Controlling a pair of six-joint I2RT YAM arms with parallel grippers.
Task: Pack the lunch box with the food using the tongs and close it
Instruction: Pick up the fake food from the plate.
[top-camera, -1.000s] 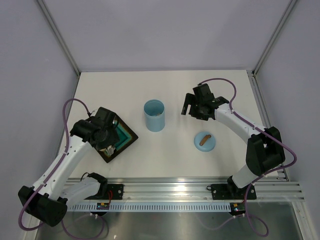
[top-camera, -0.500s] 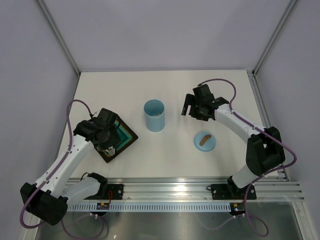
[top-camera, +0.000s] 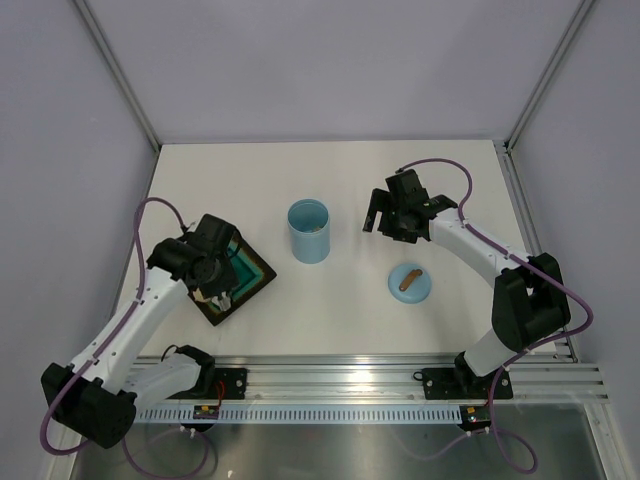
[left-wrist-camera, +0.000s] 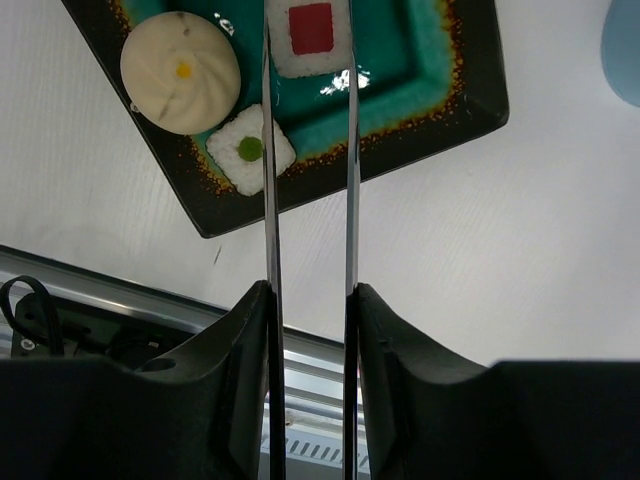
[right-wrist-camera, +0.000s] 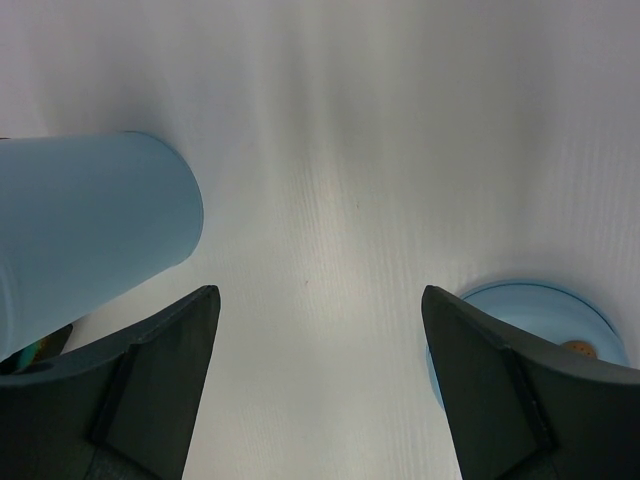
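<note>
In the left wrist view my left gripper is shut on the slim metal tongs, one arm pressed against each finger. The tong arms reach over the dark tray and straddle a white square of food with a red centre. Beside it on the tray lie a round beige piece and a white square with a green centre. The light blue lunch box stands upright and uncovered mid-table. Its lid lies flat to the right. My right gripper hangs open between lunch box and lid.
The tray sits at the left, turned like a diamond, partly under my left wrist. An aluminium rail runs along the near table edge. Grey walls close in the back and both sides.
My left wrist has shifted slightly over the tray. The right arm, lunch box and lid have not moved.
</note>
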